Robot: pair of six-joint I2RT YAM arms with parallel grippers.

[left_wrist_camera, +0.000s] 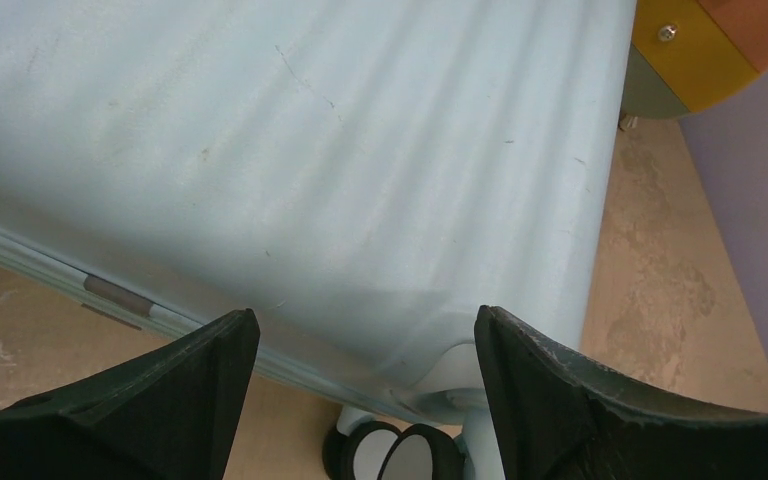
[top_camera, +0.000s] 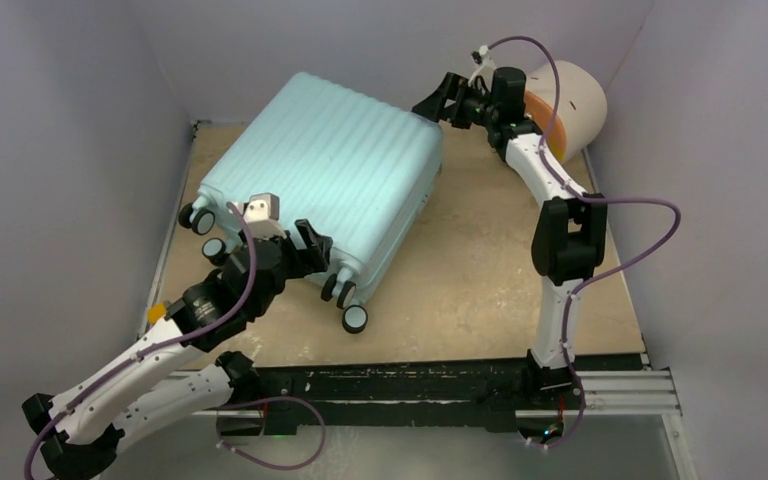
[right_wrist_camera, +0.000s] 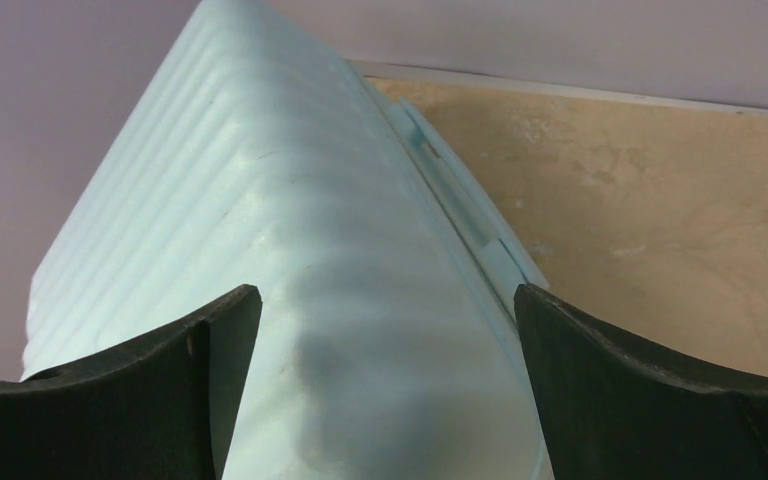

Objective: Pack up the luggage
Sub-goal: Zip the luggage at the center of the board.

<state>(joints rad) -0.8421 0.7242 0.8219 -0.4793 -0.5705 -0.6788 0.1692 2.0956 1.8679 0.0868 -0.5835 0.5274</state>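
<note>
Where the luggage lies: you have the luggage [top_camera: 330, 170] closed and flat on the table [top_camera: 480, 280], ribbed shell up. It is turned at an angle across the far left part, with one corner close to the back wall.
Wheels: its wheels [top_camera: 355, 319] sit at the near end, in a pair at each corner, facing the left arm's side.
Left gripper: your left gripper [top_camera: 312, 243] is at that wheel end, between the two pairs of wheels. Its fingers [left_wrist_camera: 190, 390] stand wide apart and hold nothing. In the wrist view the shell's rounded corner and two wheels show through the gap.
Right gripper: your right gripper [top_camera: 438, 102] is at the far right corner of the luggage. Its fingers [right_wrist_camera: 650, 390] are spread fully and grasp nothing. The shell's long edge runs away between them, and you cannot tell whether either pad touches it.
Drawer unit: the round cream drawer unit [top_camera: 580, 100] stands in the far right corner behind the right arm, just beside that gripper and apart from the luggage. Its orange and yellow fronts show in the left wrist view.
</note>
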